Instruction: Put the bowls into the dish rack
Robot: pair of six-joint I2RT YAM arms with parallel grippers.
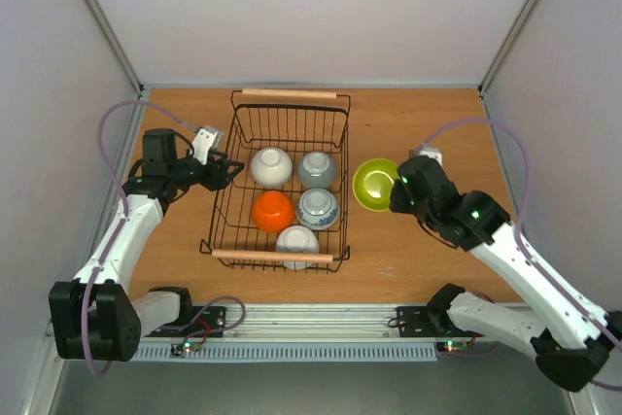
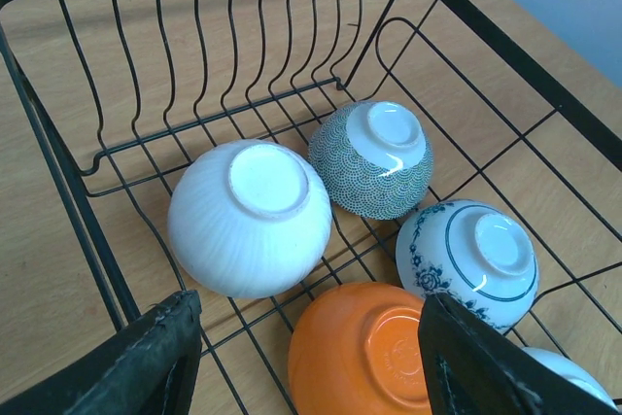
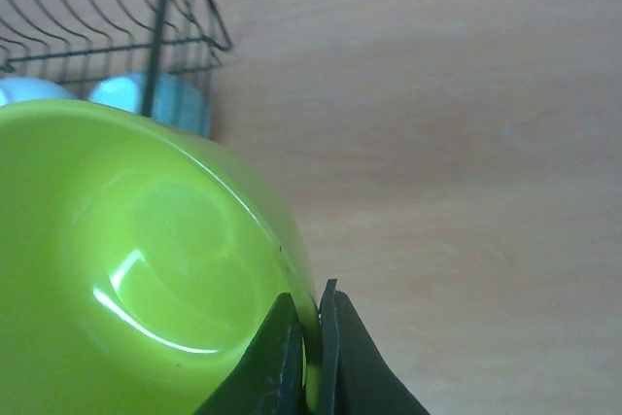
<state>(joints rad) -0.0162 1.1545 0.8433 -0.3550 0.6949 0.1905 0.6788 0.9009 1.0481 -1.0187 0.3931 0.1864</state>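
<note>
Right end effector [image 3: 307,323] is clamped on the rim of the lime green bowl [image 1: 374,184], at 3 o'clock of the dish rack [image 1: 233,143] (five bowls [image 1: 271,166] lie upturned inside). Left end effector [image 1: 225,170] gapes at 9 o'clock.

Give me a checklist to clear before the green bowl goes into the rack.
1. Grip: right fingers are shut on the green bowl's rim. Ok.
2. Bowl lifted off the table: yes.
3. Room in the rack: the near left corner is bare; five bowls fill the rest. Ok.
4. Left fingers: open, holding nothing, at the rack's left wall, away from the green bowl's likely way in from the right. Ok.
5. Bowl high enough to pass over the rack's right wall: cannot tell.
</note>
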